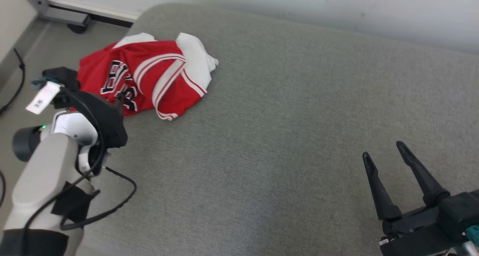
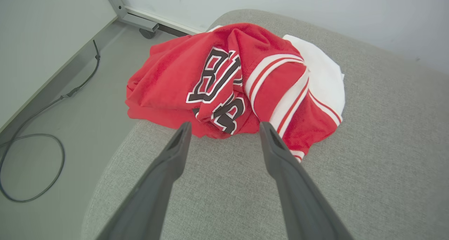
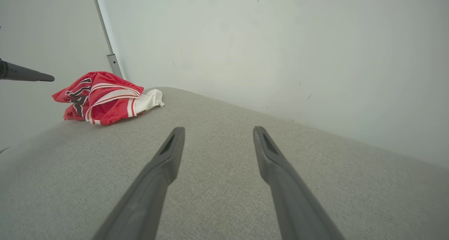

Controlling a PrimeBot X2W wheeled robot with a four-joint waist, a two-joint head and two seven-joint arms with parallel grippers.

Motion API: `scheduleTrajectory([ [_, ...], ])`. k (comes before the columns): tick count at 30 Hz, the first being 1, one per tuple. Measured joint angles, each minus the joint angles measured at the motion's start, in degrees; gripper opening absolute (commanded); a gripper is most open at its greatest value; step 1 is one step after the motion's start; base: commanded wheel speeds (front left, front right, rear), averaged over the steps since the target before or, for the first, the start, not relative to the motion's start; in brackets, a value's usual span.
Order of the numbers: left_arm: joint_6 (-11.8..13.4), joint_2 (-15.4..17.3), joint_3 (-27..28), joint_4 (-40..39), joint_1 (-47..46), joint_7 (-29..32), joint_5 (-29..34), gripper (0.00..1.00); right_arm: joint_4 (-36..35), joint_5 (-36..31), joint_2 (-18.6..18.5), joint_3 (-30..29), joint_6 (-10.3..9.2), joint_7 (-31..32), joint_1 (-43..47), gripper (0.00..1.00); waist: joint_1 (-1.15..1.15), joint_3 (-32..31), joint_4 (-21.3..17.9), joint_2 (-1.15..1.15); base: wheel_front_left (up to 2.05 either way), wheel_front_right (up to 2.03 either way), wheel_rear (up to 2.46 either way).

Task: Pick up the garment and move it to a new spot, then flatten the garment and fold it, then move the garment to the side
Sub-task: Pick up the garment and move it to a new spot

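Left end effector (image 2: 225, 125) stood spread, empty; crumpled red-and-white jersey garment (image 2: 238, 89) lay just ahead | at far-left corner of grey fabric surface (image 1: 280, 143) | right end effector (image 1: 383, 149) spread, well apart | I judged left arm nearer

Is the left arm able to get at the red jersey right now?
Probably yes: the left gripper, fingers open, points at the crumpled red jersey on the grey cushion, with nothing between them.

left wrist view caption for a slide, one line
Open left pincer aimed at a crumpled red and white jersey on the corner of a grey padded surface.
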Motion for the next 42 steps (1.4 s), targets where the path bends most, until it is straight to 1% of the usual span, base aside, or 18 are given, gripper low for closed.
scheduleTrajectory([
  [5, 0.48, 2.09, 0.48, 1.43, -2.04, 0.99, 1.25, 1.00, -6.65, -1.97, -1.52, -1.10, -0.02, 4.03, 0.03, 1.00, 0.00, 3.77, -2.57, 0.00, 0.00, 0.00, 0.00],
  [8, 0.91, 3.01, 0.51, 2.11, -3.31, 1.25, 2.45, 1.00, -9.90, -2.65, -1.99, -1.64, -0.42, 6.12, -0.02, 1.00, 0.00, 6.14, -4.08, 0.00, 0.00, 0.00, 0.00],
  [15, 1.49, 7.14, 1.85, 5.26, -5.25, 1.44, 3.53, 1.00, -15.52, -3.46, -2.46, -2.78, -0.43, 10.28, -0.14, 1.00, 0.00, 11.40, -7.32, 0.00, 0.00, 0.00, 0.00],
  [18, 1.96, 7.40, 2.07, 5.63, -6.67, 1.44, 4.00, 1.00, -17.27, -3.56, -2.55, -3.44, -0.43, 11.80, -0.14, 1.00, 0.00, 13.48, -8.42, 0.00, 0.00, 0.00, 0.00],
  [21, 1.99, 6.24, 2.09, 6.00, -7.92, 1.41, 4.46, 1.00, -18.50, -3.75, -2.56, -4.11, -0.44, 13.01, -0.16, 1.00, 0.00, 15.50, -9.29, 0.00, 0.00, 0.00, 0.00],
  [22, 2.00, 6.03, 1.96, 6.39, -8.29, 1.36, 5.24, 0.45, -18.60, -3.79, -2.55, -4.21, -0.44, 13.44, -0.23, 1.00, 0.00, 16.11, -9.51, 0.00, 0.00, 0.00, 0.00],
  [23, 2.00, 5.91, 1.93, 7.03, -8.79, 1.33, 5.60, 0.00, -18.61, -3.79, -2.55, -4.31, -0.44, 13.83, -0.35, 1.00, 0.00, 16.65, -9.71, 0.01, 0.00, 0.00, 0.00],
  [25, 2.04, 5.81, 1.90, 7.58, -9.18, 0.88, 5.64, 0.00, -18.73, -3.79, -2.47, -4.50, -0.44, 14.34, -0.52, 1.00, 0.00, 17.56, -10.04, 0.00, 0.00, 0.00, 0.00],
  [27, 2.46, 4.93, 1.66, 8.21, -9.29, 0.34, 6.19, 0.00, -18.69, -3.79, -2.40, -4.60, -0.44, 14.83, -1.01, 1.00, 0.00, 18.06, -10.27, 0.00, 0.00, 0.00, 0.00],
  [31, 2.41, 5.21, 1.70, 9.46, -10.37, -0.13, 6.38, 0.00, -18.49, -3.78, -1.71, -4.39, -0.45, 15.37, -2.66, 1.00, -0.01, 17.68, -10.25, -0.01, 0.00, 0.00, 0.00],
  [38, 2.35, 4.32, 3.00, 11.04, -10.89, -0.43, 5.04, 0.00, -15.51, -3.25, 0.22, -3.87, -0.46, 15.27, -4.52, 1.00, -0.01, 15.15, -10.00, 0.00, 0.00, 0.00, 0.00],
  [42, 1.22, 4.55, 3.15, 11.11, -12.62, -0.22, 4.89, 0.00, -13.14, -2.29, 1.91, -2.63, -0.47, 14.71, -5.65, 1.00, -0.01, 12.76, -9.81, -0.01, 0.00, 0.00, 0.00],
])
